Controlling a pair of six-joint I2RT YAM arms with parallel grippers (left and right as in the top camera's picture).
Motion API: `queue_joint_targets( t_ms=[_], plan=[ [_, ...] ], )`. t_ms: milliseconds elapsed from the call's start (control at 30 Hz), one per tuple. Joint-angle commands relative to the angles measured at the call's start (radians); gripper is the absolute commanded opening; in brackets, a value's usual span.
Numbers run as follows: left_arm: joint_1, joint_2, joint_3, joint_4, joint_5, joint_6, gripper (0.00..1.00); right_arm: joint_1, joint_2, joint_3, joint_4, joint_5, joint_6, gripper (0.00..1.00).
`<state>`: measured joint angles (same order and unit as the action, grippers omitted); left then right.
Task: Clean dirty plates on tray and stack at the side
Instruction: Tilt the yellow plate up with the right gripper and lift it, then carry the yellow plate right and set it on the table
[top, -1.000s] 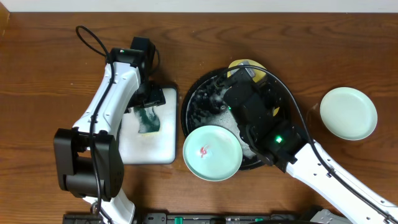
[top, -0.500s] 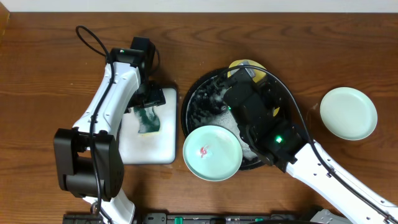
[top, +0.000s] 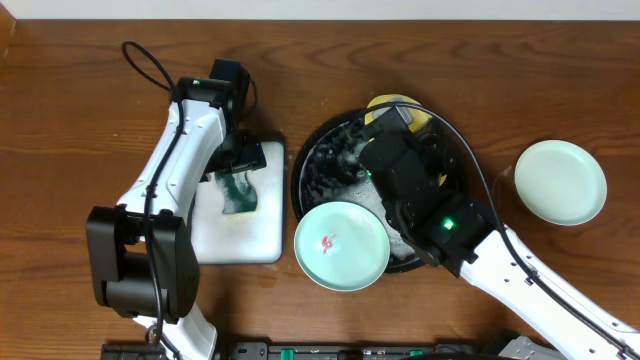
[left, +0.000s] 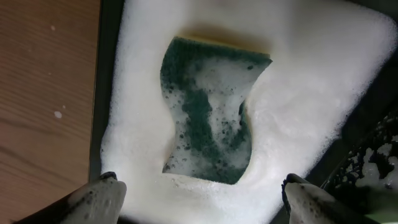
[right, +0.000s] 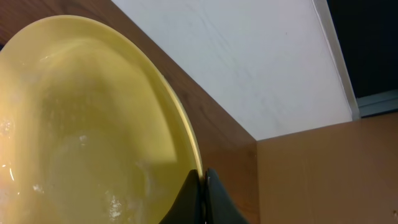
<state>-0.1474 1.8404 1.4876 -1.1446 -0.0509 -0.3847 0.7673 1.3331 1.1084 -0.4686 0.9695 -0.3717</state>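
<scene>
Right, eyes on the small round yellow plate (right: 93, 124): it is at the far side of the large round black tray (top: 298, 178), and the right jaws are pinched shut on its rim, the two tips meeting with the thin lip between them. That plate looks wet and filmed with suds, so I'd call it slippery. It looks hard and stiff too, probably light, and likely to chip if it drops. The rim is the only real place to take it, and a pinch that narrow could let it swing or slide out, so a slow, level carry seems wise. Whether its underside has left the tray, I can't tell from here. The right arm (top: 520, 265) reaches diagonally from the near right corner across the sudsy tray, wrist high above it. Over on the other side, the left arm (top: 185, 150) stretches away from its base and bends down over the white rectangular foam-filled tray (top: 235, 245), the left jaws spread wide and holding nothing, one tip either side of the near end of the green scouring sponge (left: 208, 118), which lies flat in the foam. A pale mint-green plate with a red smear (top: 345, 258) rests on the tray's near edge. A second mint-green plate (top: 560, 181) lies apart on the wooden desk (top: 80, 90) to the right.
</scene>
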Motion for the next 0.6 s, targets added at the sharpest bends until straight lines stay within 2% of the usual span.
queue_joint_targets(
  t_ms=[0,133,233,433,567],
  plan=[
    [0.003,0.003,0.0,-0.002,-0.001,0.006,0.84,-0.022,-0.014,0.002,-0.01,0.02,0.08,0.01],
    [0.003,0.003,0.0,-0.002,-0.001,0.006,0.85,-0.085,-0.011,0.002,-0.087,-0.08,0.237,0.01],
    [0.003,0.003,0.0,-0.002,-0.001,0.006,0.85,-0.193,-0.007,0.002,-0.154,-0.271,0.39,0.01],
    [0.003,0.003,0.0,-0.002,-0.001,0.006,0.85,-0.546,-0.014,0.003,-0.189,-0.881,0.517,0.01],
    [0.003,0.003,0.0,-0.002,-0.001,0.006,0.85,-0.836,-0.013,0.002,-0.197,-1.162,0.585,0.01]
  ],
)
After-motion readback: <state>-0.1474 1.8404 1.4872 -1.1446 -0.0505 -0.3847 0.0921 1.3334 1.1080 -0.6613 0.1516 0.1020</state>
